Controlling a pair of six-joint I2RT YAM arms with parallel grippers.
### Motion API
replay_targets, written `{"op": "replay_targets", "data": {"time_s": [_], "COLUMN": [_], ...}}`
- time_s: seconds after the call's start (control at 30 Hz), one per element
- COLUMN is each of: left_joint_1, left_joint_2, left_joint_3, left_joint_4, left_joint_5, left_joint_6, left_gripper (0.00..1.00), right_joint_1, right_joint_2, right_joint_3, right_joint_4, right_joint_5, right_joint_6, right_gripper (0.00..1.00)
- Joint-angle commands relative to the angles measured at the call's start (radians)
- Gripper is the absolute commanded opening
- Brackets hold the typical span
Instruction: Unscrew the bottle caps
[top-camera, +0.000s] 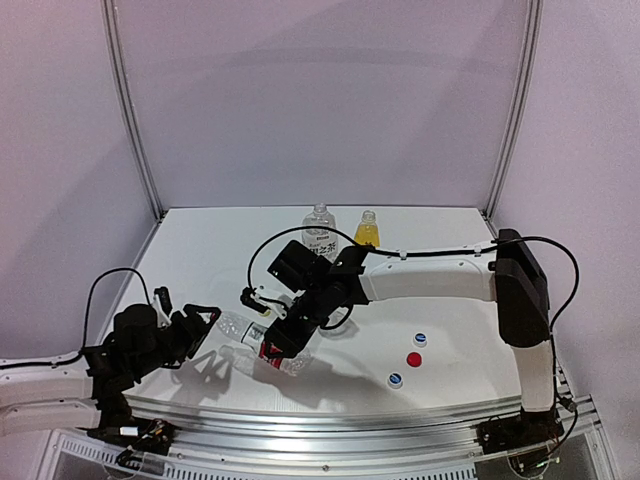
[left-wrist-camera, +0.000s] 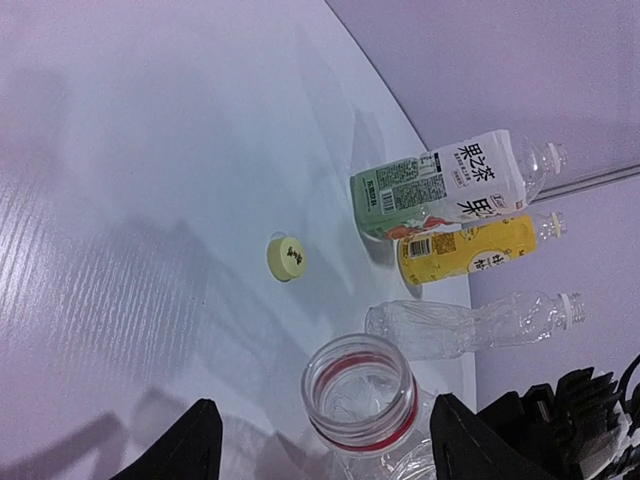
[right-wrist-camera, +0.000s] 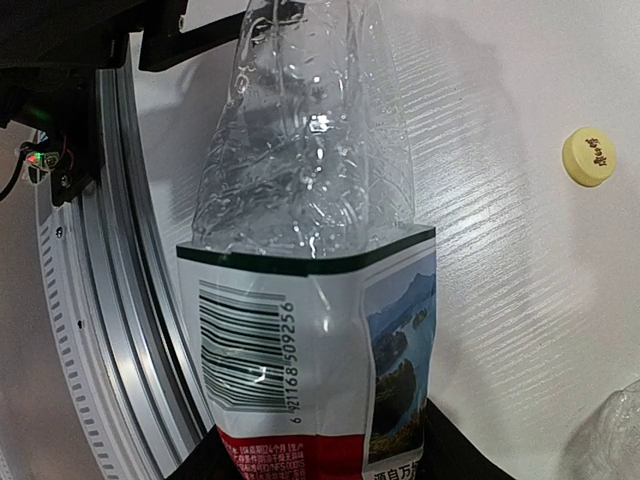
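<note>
A clear bottle with a red label (right-wrist-camera: 310, 340) is held tilted above the white table, and my right gripper (top-camera: 278, 345) is shut on its labelled body. Its neck (left-wrist-camera: 362, 392) is open, with a red ring and no cap. My left gripper (left-wrist-camera: 325, 403) stands open around that neck, and neither of its fingers (left-wrist-camera: 192, 445) touches it. A yellow cap (left-wrist-camera: 286, 257) lies loose on the table beyond. A red cap (top-camera: 414, 359) and two blue-and-white caps (top-camera: 420, 340) (top-camera: 395, 380) lie at the right front. The fruit-label bottle (top-camera: 319, 232) and yellow bottle (top-camera: 367, 230) stand at the back, uncapped.
A crumpled plain clear bottle (left-wrist-camera: 470, 325) without a cap stands by the yellow one. An aluminium rail (top-camera: 350, 425) runs along the near table edge. Frame posts (top-camera: 135, 130) (top-camera: 515, 120) rise at the back corners. The right arm (top-camera: 430, 280) reaches across the table's middle.
</note>
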Motion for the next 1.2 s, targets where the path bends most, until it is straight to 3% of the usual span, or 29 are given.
{"op": "replay_targets", "data": {"time_s": [0.0, 0.4, 0.63, 0.7, 0.73, 0.77, 0.97, 1.17], "left_joint_1": [-0.01, -0.019, -0.027, -0.027, -0.027, -0.027, -0.032, -0.036], "left_joint_2": [0.01, -0.025, -0.026, -0.036, -0.05, -0.068, -0.227, -0.261], "left_joint_3": [0.03, 0.03, 0.031, 0.042, 0.055, 0.072, 0.214, 0.39], "left_joint_4": [0.04, 0.045, 0.061, 0.038, 0.009, -0.028, -0.312, -0.5], "left_joint_5": [0.007, -0.046, -0.054, -0.062, -0.07, -0.076, -0.156, -0.241], "left_joint_6": [0.036, 0.087, 0.127, 0.154, 0.174, 0.199, 0.394, 0.651], "left_gripper": [0.68, 0.58, 0.37, 0.31, 0.28, 0.25, 0.09, 0.06], "right_joint_1": [-0.001, 0.01, 0.015, 0.016, 0.018, 0.021, 0.023, 0.023], "right_joint_2": [-0.024, -0.023, -0.017, -0.021, -0.028, -0.04, -0.179, -0.411], "right_joint_3": [-0.008, -0.017, -0.021, -0.031, -0.042, -0.057, -0.167, -0.337], "right_joint_4": [0.02, 0.032, 0.034, 0.039, 0.043, 0.052, 0.083, 0.116], "right_joint_5": [-0.039, -0.089, -0.106, -0.138, -0.141, -0.141, -0.136, -0.092], "right_joint_6": [0.014, 0.023, 0.023, 0.013, 0.008, 0.0, -0.014, -0.002], "right_gripper": [0.43, 0.43, 0.45, 0.55, 0.9, 0.98, 0.99, 0.99]}}
